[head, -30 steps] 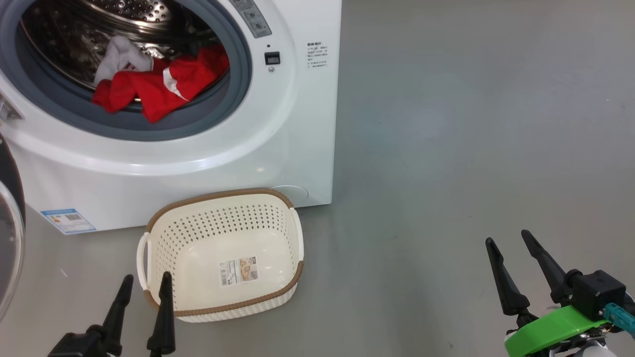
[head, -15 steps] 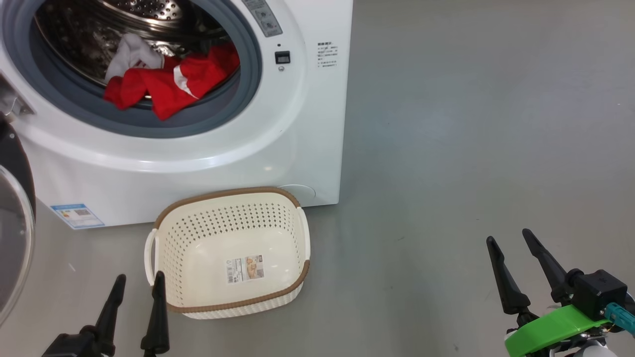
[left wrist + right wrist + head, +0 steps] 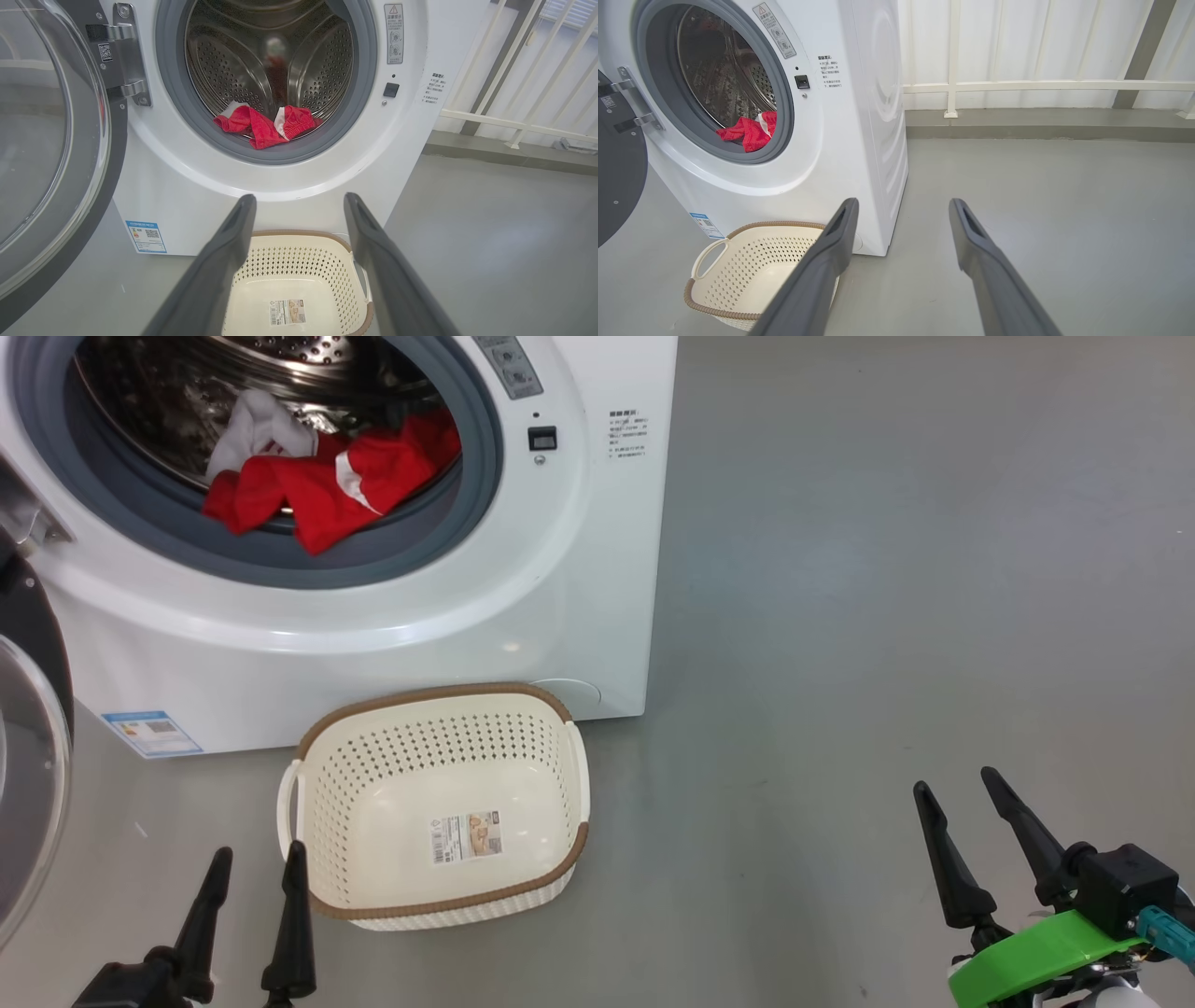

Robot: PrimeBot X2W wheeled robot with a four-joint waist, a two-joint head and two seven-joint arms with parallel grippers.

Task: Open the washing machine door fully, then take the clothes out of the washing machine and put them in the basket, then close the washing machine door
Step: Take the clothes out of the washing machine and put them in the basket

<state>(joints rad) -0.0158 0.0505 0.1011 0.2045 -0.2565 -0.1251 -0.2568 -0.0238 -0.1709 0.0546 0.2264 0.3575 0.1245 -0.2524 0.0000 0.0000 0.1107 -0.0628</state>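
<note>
grey floor (image 3: 887,616) held the basket (image 3: 439,907). clothes (image 3: 317,499) looked soft, light; best pinched at the red fold. left gripper (image 3: 260,847), right gripper (image 3: 954,779): jaws were open, empty.

Red clothes (image 3: 327,490) in the washing machine (image 3: 392,616) — empty basket (image 3: 439,709) below.

A smooth grey floor (image 3: 887,569) lies beneath and ahead of the left jaws and the right jaws, with a faint pale sheen on it. Well beyond the right jaws, a low grey kerb (image 3: 1041,126) edges the floor and carries a white railing (image 3: 1017,86). Behind the railing is a pale ribbed wall (image 3: 1008,37). A grey post (image 3: 1139,51) rises up and to the right of the right jaws.
</note>
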